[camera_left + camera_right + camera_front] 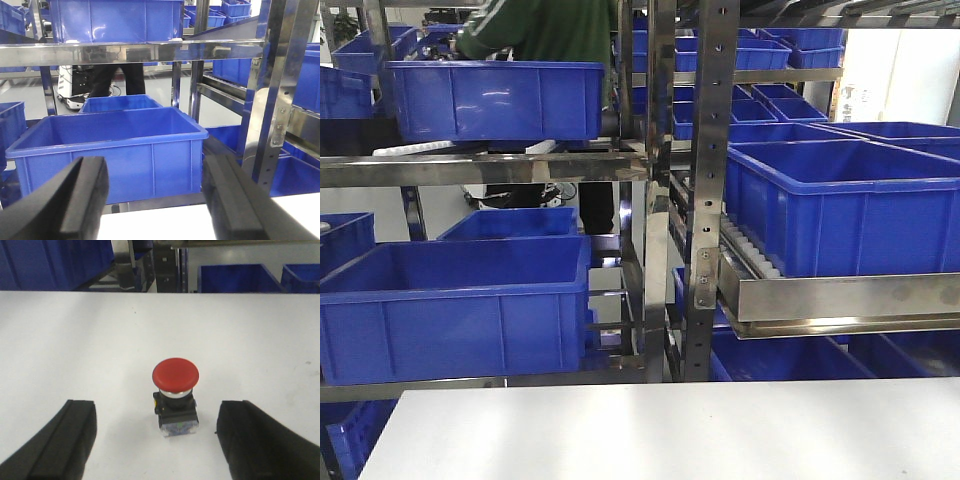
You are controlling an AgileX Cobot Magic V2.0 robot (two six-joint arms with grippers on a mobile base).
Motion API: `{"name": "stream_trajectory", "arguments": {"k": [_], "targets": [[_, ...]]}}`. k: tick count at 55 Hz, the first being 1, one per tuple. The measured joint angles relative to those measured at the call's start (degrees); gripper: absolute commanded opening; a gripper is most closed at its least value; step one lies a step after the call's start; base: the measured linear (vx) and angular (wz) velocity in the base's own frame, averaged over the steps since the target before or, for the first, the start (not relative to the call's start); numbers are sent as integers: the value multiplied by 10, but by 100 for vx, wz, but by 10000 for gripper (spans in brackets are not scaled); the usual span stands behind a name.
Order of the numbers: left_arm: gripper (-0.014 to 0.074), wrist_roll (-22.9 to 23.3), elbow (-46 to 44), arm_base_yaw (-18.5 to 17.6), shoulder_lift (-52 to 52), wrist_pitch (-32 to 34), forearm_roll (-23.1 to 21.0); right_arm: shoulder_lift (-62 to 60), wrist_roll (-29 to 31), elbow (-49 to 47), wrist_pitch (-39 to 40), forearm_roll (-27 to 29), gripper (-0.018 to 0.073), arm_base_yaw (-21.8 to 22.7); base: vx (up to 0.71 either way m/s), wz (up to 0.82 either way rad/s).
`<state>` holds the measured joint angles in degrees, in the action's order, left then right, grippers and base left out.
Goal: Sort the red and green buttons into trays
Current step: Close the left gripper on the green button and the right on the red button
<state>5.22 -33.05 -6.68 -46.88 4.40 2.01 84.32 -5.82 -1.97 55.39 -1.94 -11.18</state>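
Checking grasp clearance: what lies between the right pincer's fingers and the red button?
Only bare white table on both sides of the red button, shown in the right wrist view; right pincer open.

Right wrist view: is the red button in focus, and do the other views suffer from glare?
Right wrist view: red button reasonably sharp, the near jaws soft and dark; front view: bright patch blown out at upper right; left wrist view: reflections streak the steel shelf rail.

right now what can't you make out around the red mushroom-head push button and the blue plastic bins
- red mushroom-head push button: right wrist view, its base markings are blurred.
- blue plastic bin: front view, its own front wall hides the floor.
- person in green top: front view, head cut off by the top edge.
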Motion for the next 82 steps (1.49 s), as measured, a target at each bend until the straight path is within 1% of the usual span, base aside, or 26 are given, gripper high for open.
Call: {"name": "stream_trajectory", "arguments": {"k": [6,10,20,31,34,37,39,41,43,45,47,50,57,61,64,69,72,74,77,82], "targets": [[534,0,0,0,0,-1,0,78,-1,1,72,0,547,-1,0,0],[534,0,0,0,0,-1,0,124,-1,-5,89,0,547,-1,0,0],[534,0,0,0,0,-3,0,230,-1,-53,93,0,547,-1,0,0],[534,0,0,0,0,-3,0,286,-1,-128,96,4,547,-1,0,0],[534,0,0,0,0,-3,0,300,0,-148,96,10,534,-1,0,0],[534,0,0,0,0,-3,0,311,0,-163,96,15,477,-1,0,0],[534,0,0,0,0,-3,0,317,0,-171,96,19,408,-1,0,0],[534,0,0,0,0,-5,0,320,0,-176,96,19,315,-1,0,0],[534,0,0,0,0,-9,0,322,0,-179,96,19,189,-1,0,0],[534,0,0,0,0,-16,0,322,0,-180,96,19,104,-1,0,0],[534,0,0,0,0,-25,0,322,0,-180,96,19,-16,-1,0,0],[534,0,2,0,0,-44,0,322,0,-180,96,19,-14,-1,0,0],[534,0,44,0,0,-52,-8,322,-1,-180,96,19,-11,-1,0,0],[534,0,99,0,0,-50,-32,322,-1,-180,96,19,-10,-1,0,0],[534,0,141,0,0,-44,-59,322,-1,-180,96,19,-10,-1,0,0],[534,1,221,0,0,-9,-87,322,-1,-180,96,19,-8,-1,0,0],[534,1,281,0,0,33,-93,322,-1,-180,96,19,-7,-1,0,0],[534,1,315,0,0,75,-96,322,-1,-180,96,19,-7,-1,0,0],[534,1,336,0,0,106,-99,322,-1,-180,96,19,-7,-1,0,0],[534,1,339,0,-5,144,-95,322,-1,-180,97,19,-7,-1,0,0]]}}
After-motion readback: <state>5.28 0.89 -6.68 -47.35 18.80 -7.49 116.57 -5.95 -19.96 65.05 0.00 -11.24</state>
